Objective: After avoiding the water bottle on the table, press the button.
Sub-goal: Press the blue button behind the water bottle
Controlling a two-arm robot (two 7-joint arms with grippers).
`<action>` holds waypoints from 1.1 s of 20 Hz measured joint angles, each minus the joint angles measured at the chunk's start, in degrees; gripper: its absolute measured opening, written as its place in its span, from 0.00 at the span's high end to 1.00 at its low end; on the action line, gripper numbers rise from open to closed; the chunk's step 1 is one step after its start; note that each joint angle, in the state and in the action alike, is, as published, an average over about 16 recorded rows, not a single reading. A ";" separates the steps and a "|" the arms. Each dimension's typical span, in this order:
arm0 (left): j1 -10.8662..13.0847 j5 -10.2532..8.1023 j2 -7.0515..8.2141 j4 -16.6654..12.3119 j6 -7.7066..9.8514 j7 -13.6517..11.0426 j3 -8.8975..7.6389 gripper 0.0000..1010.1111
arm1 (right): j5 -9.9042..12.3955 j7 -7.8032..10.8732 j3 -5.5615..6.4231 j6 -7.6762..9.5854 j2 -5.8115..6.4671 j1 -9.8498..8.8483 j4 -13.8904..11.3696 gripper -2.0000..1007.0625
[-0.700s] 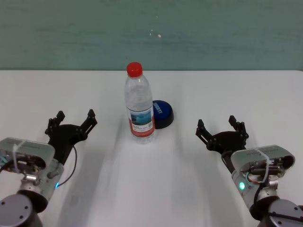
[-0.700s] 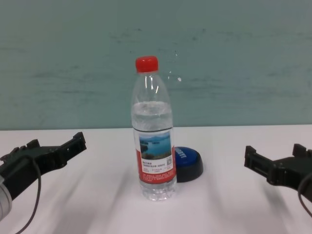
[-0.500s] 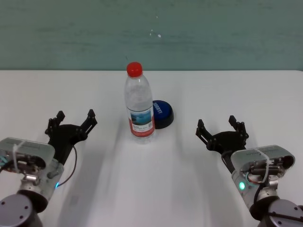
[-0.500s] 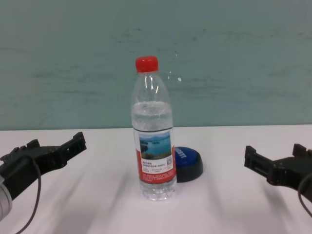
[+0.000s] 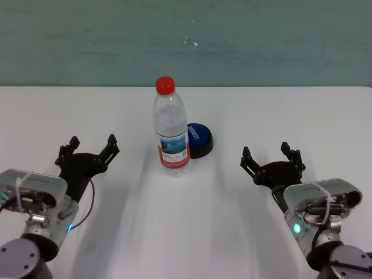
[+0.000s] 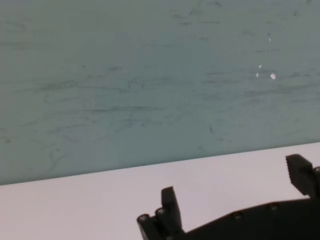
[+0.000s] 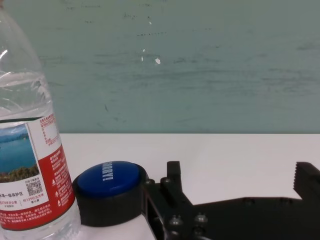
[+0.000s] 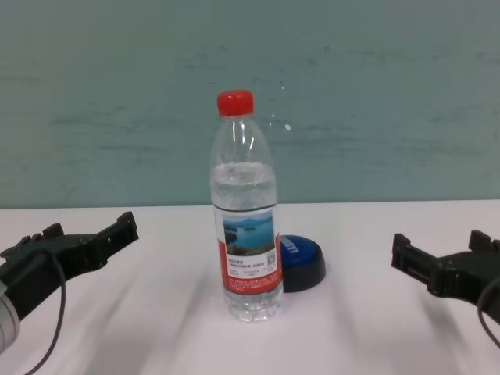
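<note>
A tall clear plastic water bottle with a red screw cap (image 5: 172,125) stands upright near the middle of the plain white surface (image 5: 232,232), its label showing a lake photo above a red band. Just behind it and a little toward the robot's right sits the low round button with a blue dome top and black base (image 5: 197,139) — from the head view the bottle's lower body hides the button's near-left edge, and the chest view shows the same overlap, so whether the two touch cannot be told. Small white lettering runs across the blue top.

The left tool (image 5: 90,150) hangs low over the surface on the robot's left, well apart from the bottle, its black fingers spread wide with nothing between them. In its own wrist view only the fingertips (image 6: 170,202) show against the white surface and the teal wall (image 6: 150,75).

The right tool (image 5: 272,158) is on the opposite side, also near the surface and well clear of bottle and button, its fingers likewise spread wide and empty. Its wrist view looks past the black fingers toward the button, with the bottle standing just beside it — the button closer to the tool than the bottle's label side.
</note>
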 joint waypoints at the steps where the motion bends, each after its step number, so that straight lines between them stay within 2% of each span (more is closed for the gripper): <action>1: 0.00 0.00 0.00 0.00 0.00 0.00 0.00 0.01 | 0.00 0.00 0.00 0.00 0.00 0.00 0.00 0.00; 22: 0.00 0.00 0.00 0.00 0.00 0.00 0.00 0.01 | 0.00 0.00 0.00 0.00 0.00 0.00 0.00 0.00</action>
